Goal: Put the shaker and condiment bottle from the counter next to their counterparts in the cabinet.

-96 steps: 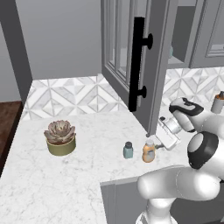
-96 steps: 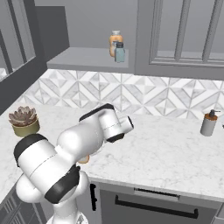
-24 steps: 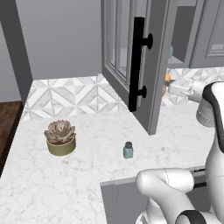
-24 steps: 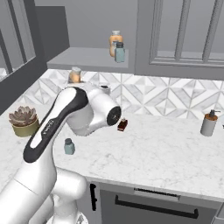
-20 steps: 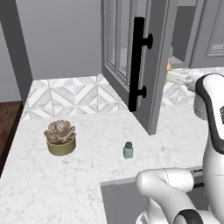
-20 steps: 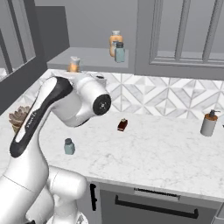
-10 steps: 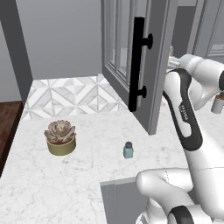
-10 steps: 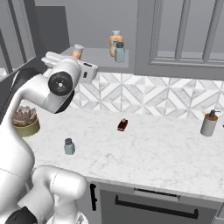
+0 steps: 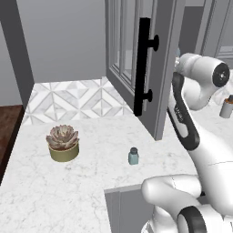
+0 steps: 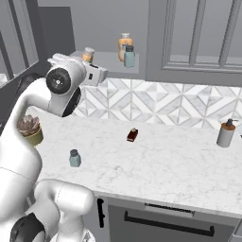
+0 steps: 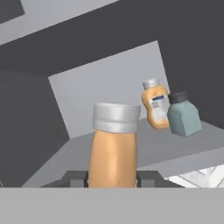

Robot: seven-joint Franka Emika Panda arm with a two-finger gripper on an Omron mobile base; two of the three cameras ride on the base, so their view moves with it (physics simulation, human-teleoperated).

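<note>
left base view: the shaker (image 9: 133, 156) stands on the counter (image 9: 91, 191), right of a potted succulent (image 9: 63, 142); the cabinet (image 9: 150, 63) door hangs open with its black handle (image 9: 144, 66).

right base view: the gripper (image 10: 90, 64) holds the condiment bottle (image 10: 88, 55) up at the cabinet shelf (image 10: 106, 63), left of a second orange bottle (image 10: 124, 45) and teal jar (image 10: 129, 56).

hand view: the fingers (image 11: 75, 179) pinch the bottle's lower body on both sides.
</note>
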